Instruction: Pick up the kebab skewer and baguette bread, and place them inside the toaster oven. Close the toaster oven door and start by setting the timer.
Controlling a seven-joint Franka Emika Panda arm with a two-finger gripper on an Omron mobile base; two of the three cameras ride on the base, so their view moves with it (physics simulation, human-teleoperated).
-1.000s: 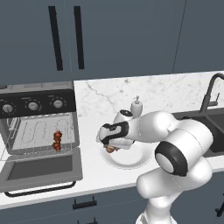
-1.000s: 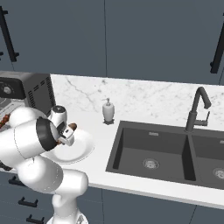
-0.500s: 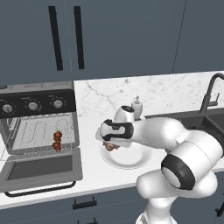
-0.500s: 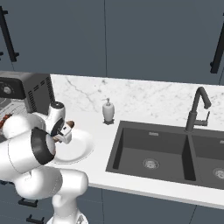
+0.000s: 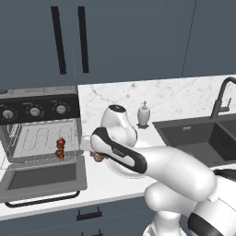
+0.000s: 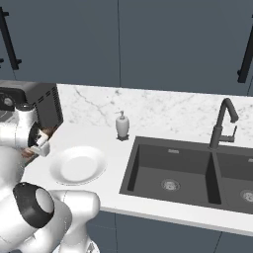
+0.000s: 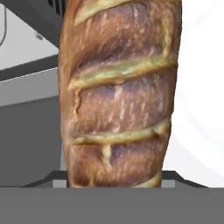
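Hand pinches the bread mid-loaf, lifted off the surface just beside the oven, door down. Skewer is on the rack. Bread looks light, stiff-crusted w/ rough grip; crushable, so squeeze gently at the middle.

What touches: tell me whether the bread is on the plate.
Apart. In the right base view the bread sits in the hand, above and left of the plate.
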